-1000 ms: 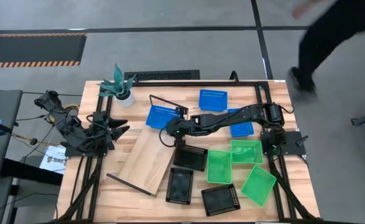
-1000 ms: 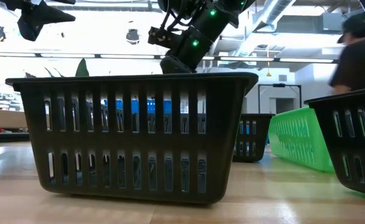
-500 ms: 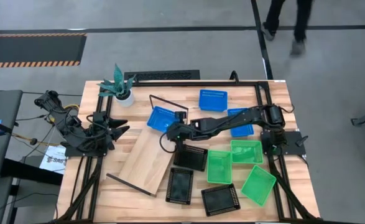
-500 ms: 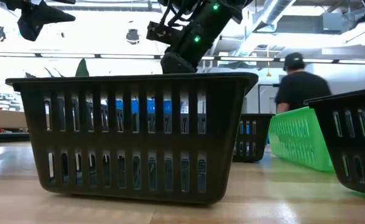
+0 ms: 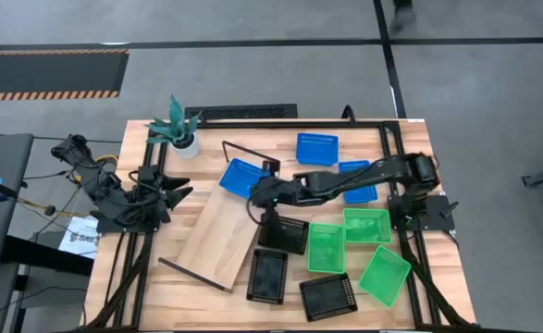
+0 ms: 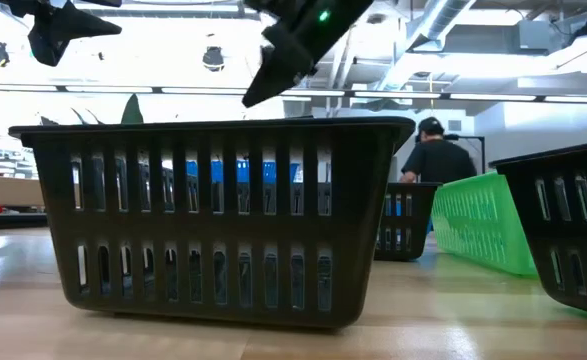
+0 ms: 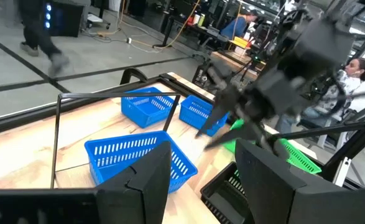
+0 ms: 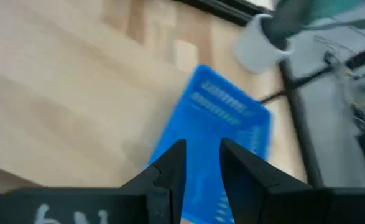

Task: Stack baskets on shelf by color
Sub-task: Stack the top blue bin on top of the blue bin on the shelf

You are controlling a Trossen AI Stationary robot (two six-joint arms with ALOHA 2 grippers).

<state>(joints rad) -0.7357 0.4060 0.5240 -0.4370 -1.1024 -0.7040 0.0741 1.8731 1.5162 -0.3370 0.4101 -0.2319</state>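
The right gripper (image 5: 255, 196) sits near the middle of the high view, its arm stretched across from the right edge of the table. In its own wrist view the two dark fingers (image 8: 170, 171) stand a narrow gap apart with nothing between them — part-open and empty, hanging over the pale wood with a blue basket (image 8: 222, 140) just ahead of the tips. From above, that basket (image 5: 243, 177) lies tilted at the upper end of the shelf (image 5: 217, 236), just up-left of the gripper, and I cannot tell whether they touch.

The shelf is a long plank lying on a slant from center toward the lower left, with a thin black wire frame at each end. Two more blue baskets are further up and right: one (image 5: 316, 148) by the table's top edge, the other (image 5: 359, 182) partly under the right arm. Below the gripper are three black baskets — one (image 5: 283, 234) just under it, one (image 5: 267, 276) lower still, one (image 5: 327, 296) at the bottom center. To their right sit three green ones: (image 5: 326, 246), (image 5: 367, 225) and, tilted at lower right, (image 5: 384, 275).

The left gripper (image 5: 180, 192) waits at the left side of the table, its fingers part-open with nothing in them. A potted plant (image 5: 178, 129) stands at the table's upper left. In the low view a black basket (image 6: 213, 220) fills the foreground, and a person (image 6: 435, 152) stands in the room behind.
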